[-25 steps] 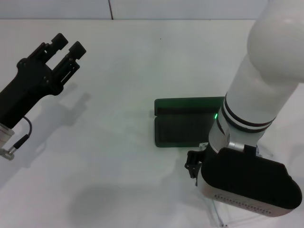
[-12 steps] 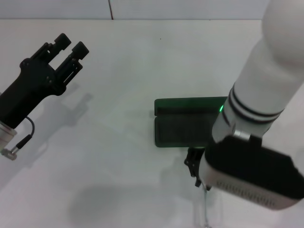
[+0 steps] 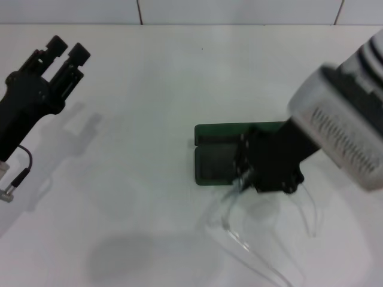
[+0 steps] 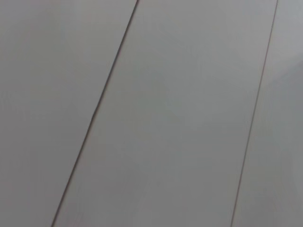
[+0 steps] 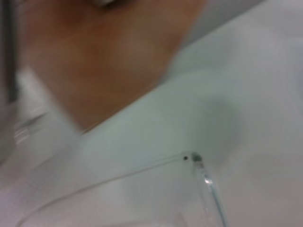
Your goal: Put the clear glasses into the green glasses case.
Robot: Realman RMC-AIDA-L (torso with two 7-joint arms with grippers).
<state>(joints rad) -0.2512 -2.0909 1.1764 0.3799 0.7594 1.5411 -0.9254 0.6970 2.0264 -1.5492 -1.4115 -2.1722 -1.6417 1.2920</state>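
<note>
The green glasses case [image 3: 230,152] lies open on the white table [image 3: 149,119], a little right of the middle. Its lid stands up along the far side, and its dark inside faces up.

The right gripper [image 3: 248,170] hangs over the right part of the case. It holds the clear glasses [image 3: 263,233] by their front, and its jaws are closed on them. The glasses are lifted up, just near of the case. Their two thin arms point toward the near edge of the table, one to the left and one to the right. They are not in the case yet.

In the right wrist view, one thin arm of the clear glasses [image 5: 208,189] and its small hinge show above the white table [image 5: 255,94].

The left gripper [image 3: 63,54] is up in the air at the far left, well apart from the case. Its two fingers are spread open and hold nothing.
</note>
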